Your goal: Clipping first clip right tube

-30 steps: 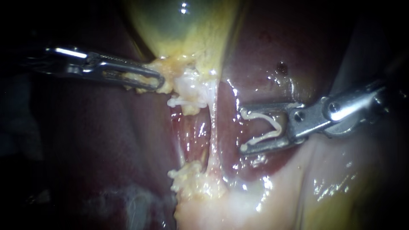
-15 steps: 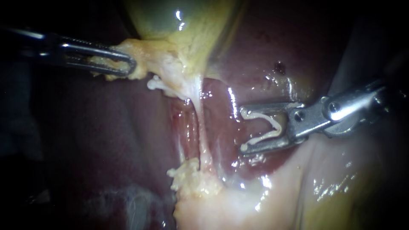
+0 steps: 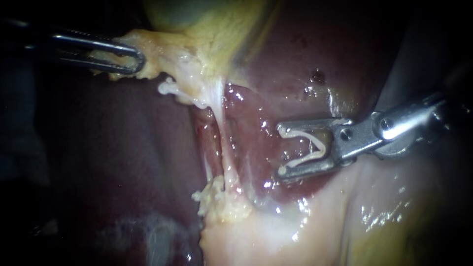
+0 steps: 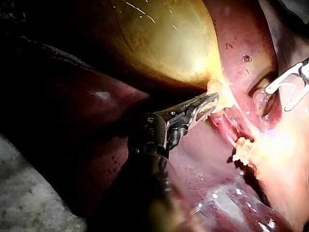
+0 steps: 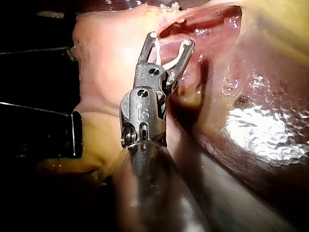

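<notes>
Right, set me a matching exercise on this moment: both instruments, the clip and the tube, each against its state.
1 left instrument
2 right instrument
3 clip
4 tube

A stretched taut below the gallbladder
B holds the clip, apart from the tube
C shut on pale tissue
D white V, spread wide

Pairs: 1-C, 2-B, 3-D, 4-A.

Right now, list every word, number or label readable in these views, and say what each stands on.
None on the liver, the gallbladder or the clip.
Right instrument: one small stamped mark behind its hinge, too blurred to read.
Left instrument: no marks seen.
</notes>
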